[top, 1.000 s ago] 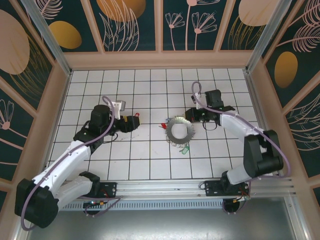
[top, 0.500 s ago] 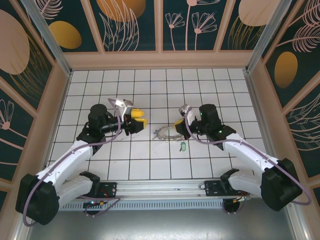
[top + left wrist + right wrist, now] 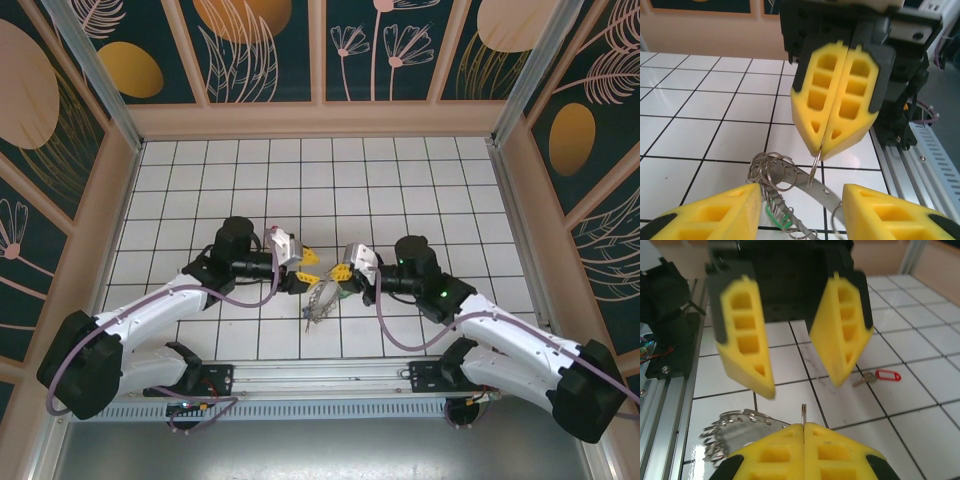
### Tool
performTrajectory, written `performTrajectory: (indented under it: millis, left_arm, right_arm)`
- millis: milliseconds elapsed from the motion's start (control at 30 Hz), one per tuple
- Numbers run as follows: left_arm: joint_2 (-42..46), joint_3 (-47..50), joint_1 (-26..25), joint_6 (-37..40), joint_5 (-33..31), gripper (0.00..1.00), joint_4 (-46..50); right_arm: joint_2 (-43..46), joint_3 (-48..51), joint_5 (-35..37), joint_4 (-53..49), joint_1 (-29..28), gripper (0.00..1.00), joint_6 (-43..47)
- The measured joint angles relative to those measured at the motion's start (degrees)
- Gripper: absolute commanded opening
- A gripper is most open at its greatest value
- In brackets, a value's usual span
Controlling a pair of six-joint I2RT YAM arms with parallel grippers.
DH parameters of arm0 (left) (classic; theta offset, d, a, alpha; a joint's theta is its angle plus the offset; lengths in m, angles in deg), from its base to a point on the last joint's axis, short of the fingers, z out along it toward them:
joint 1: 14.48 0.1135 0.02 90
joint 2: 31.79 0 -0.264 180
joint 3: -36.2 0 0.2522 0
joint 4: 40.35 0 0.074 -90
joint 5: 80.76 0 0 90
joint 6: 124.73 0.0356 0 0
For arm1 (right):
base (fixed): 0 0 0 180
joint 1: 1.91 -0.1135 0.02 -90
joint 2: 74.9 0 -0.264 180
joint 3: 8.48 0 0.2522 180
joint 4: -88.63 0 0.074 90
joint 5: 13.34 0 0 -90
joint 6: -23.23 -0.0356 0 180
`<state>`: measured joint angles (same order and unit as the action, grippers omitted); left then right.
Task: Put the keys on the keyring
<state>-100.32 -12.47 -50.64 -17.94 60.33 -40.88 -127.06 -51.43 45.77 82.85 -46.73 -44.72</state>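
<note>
The right pincer (image 3: 341, 272) is closed completely, its two yellow fingers pressed flat together. Between their tips it pinches a thin wire loop on the rim of the wide flat grey metal keyring (image 3: 322, 297). The keyring is tilted in this grip, its upper edge raised over the white tiled tabletop (image 3: 200, 190), near the front edge and between the two arms. I cannot tell if its lower edge rests on the tiles.

The rim carries many small silvery rings (image 3: 771, 170) (in the left wrist view they crowd together on the left part of the band). A bit of green plastic (image 3: 776, 217) shows under them, and I cannot say if it is a key head.

The left pincer (image 3: 302, 268) faces the right one from very near, tip towards tip. Its yellow fingers stand partly apart and hold nothing. In its own view they are on either side of the grey band, not touching it.

One small metal key with a red plastic head (image 3: 878, 377) lies flat on the tabletop, apart from the keyring.
</note>
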Motion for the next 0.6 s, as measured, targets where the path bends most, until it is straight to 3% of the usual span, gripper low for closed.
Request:
performTrajectory:
  millis: [200,367,433,567,600]
  left_arm:
    - [0.0,-1.62,-2.95,4.72,-0.09,0.3,2.56]
    - [0.02,-1.62,-3.5,5.79,-0.04,0.13,2.58]
    - [0.13,-1.62,-3.5,6.38,0.0,0.01,2.82]
    - [1.27,-1.75,-3.52,9.42,-0.17,0.0,4.85]
    - [1.64,-1.75,-3.52,9.92,-0.42,0.0,5.25]
  right_arm:
    - [1.01,-0.02,0.31,-0.04,-2.6,0.0,2.95]
    - [1.01,-0.09,1.29,-0.04,-3.34,0.0,3.65]
    - [1.01,-0.28,1.7,-0.07,-3.34,0.0,3.76]
    - [1.01,-0.68,2.32,-0.76,-3.93,0.0,4.61]
    - [1.01,-0.85,2.43,-1.01,-4.09,0.14,4.72]
